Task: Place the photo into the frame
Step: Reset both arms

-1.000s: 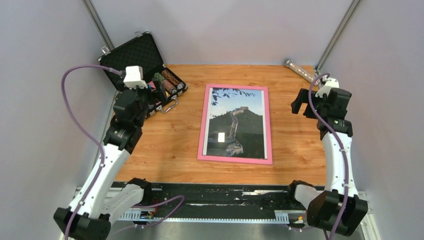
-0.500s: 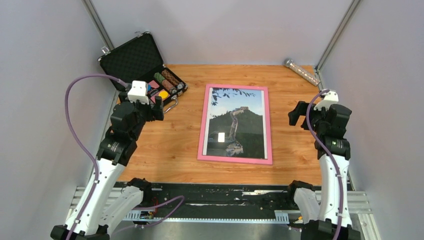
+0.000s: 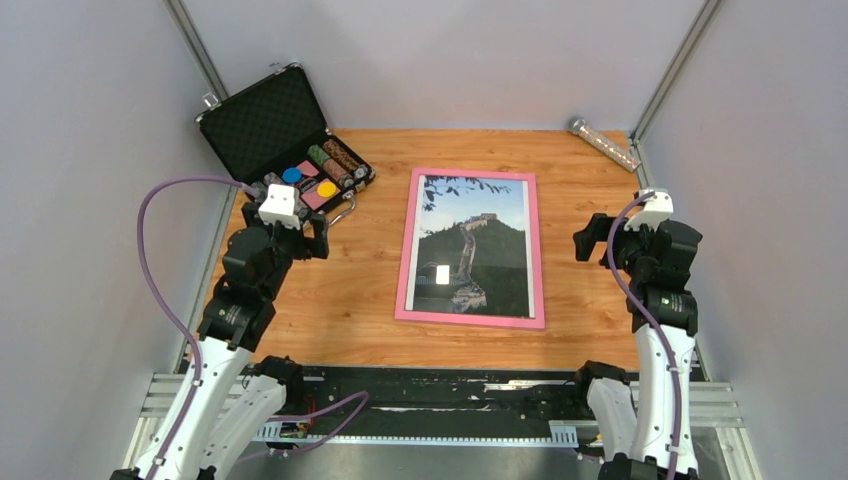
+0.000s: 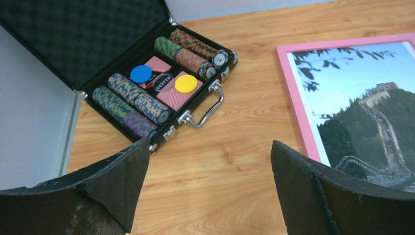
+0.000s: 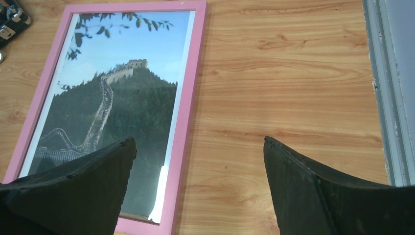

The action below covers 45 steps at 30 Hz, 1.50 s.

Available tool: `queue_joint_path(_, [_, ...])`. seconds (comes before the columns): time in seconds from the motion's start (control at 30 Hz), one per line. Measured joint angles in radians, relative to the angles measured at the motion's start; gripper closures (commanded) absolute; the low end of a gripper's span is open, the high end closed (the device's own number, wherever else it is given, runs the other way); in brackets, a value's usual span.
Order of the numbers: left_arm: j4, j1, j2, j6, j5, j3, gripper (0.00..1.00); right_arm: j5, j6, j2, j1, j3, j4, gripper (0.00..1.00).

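Pink frame (image 3: 405, 262) is laid flat mid-desk (image 3: 340, 290), with the photo (image 3: 475, 245) already seated inside under the pane. Task is judged done, nothing left. Left pincer (image 4: 208, 152) and right pincer (image 5: 198, 147) are released, empty, well apart from it.

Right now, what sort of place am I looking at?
Probably a robotics test booth: plain grey walls box in a wooden table, a left arm and right arm sit on a metal rail, and props lie out: a photo in a pink frame, a poker chip case.
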Motion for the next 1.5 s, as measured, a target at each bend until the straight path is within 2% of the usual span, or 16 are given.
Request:
queue_joint_path(0.5, [0.009,0.031,-0.005,0.037,0.018,-0.06,0.0,-0.004,-0.043,-0.076,0.0,-0.033,0.0,0.0])
queue_joint_path(1.5, [0.045,0.035,0.008,0.052,0.018,-0.091,0.0,0.026,-0.069,-0.095,0.0,-0.045,0.007,0.0])
